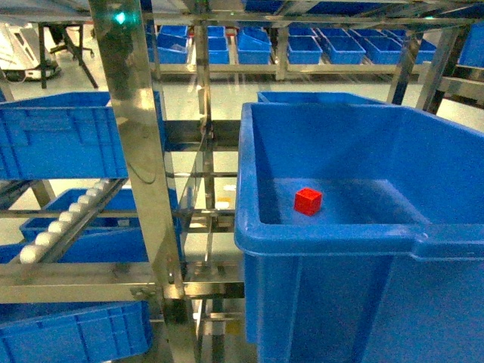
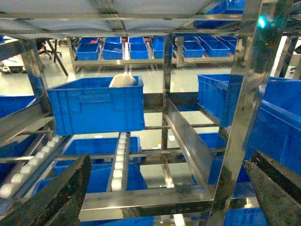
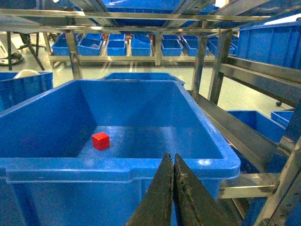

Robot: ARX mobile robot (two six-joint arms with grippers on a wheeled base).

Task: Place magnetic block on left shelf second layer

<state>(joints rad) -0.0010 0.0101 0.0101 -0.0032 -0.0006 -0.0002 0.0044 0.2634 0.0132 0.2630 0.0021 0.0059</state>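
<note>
The magnetic block [image 1: 308,201] is a small red cube lying on the floor of a large blue crate [image 1: 325,243] on the right rack. In the right wrist view the block [image 3: 100,141] sits left of centre in that crate [image 3: 117,165]. My right gripper [image 3: 170,156] is shut with nothing in it, its tips just outside the crate's near rim. My left gripper [image 2: 171,157] stands open and empty in front of the left shelf, facing a level of roller rails [image 2: 120,160] under a blue crate [image 2: 94,106]. Neither gripper shows in the head view.
A shiny perforated upright [image 1: 140,144] stands between the left shelf and the right crate. Blue crates [image 1: 68,140] fill the left rack's levels, and one holds a white object [image 2: 123,80]. More crates [image 1: 249,45] line a far rack. A steel cross beam [image 2: 146,197] lies close below my left gripper.
</note>
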